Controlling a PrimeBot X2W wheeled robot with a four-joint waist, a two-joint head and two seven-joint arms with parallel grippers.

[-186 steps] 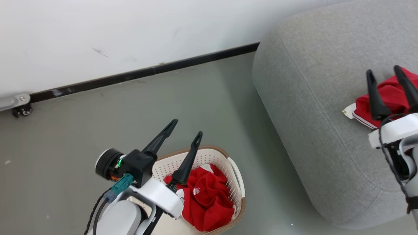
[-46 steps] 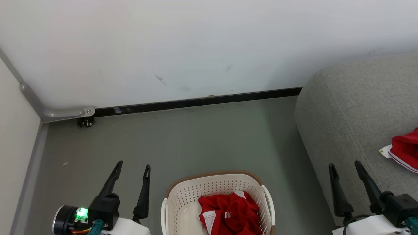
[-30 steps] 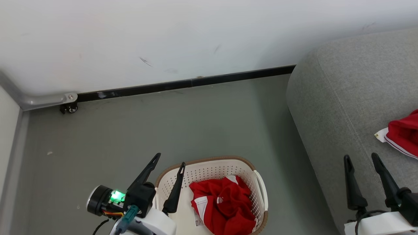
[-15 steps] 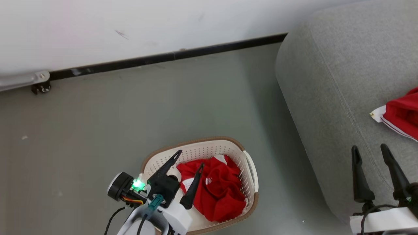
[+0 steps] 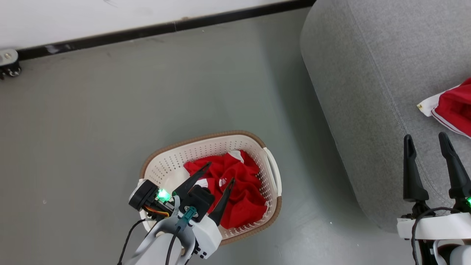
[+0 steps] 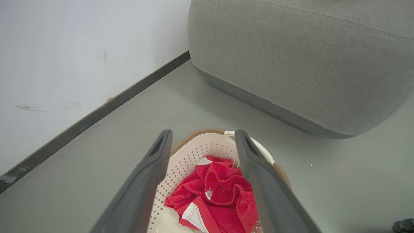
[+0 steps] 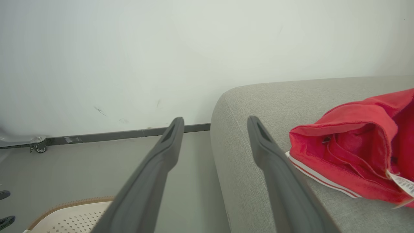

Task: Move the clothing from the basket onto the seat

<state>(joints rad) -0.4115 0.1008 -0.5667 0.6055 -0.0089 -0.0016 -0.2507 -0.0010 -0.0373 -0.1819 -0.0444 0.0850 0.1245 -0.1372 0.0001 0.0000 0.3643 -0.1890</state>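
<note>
Left gripper (image 5: 220,172) has its jaws spread wide and holds nothing. It hangs over the near-left part of the basket (image 5: 167,162), with its tips pointing at the clothing (image 5: 244,198); whether they touch it can't be told. The clothing is a crumpled red heap with white trim in the basket's right half. The basket stands on the grey floor (image 5: 92,110), left of the seat (image 5: 368,73) and apart from it. Right gripper (image 5: 425,136) is spread wide too and empty, over the seat's near edge. One red garment (image 5: 454,106) lies on the seat, to the far right of that gripper and clear of it.
</note>
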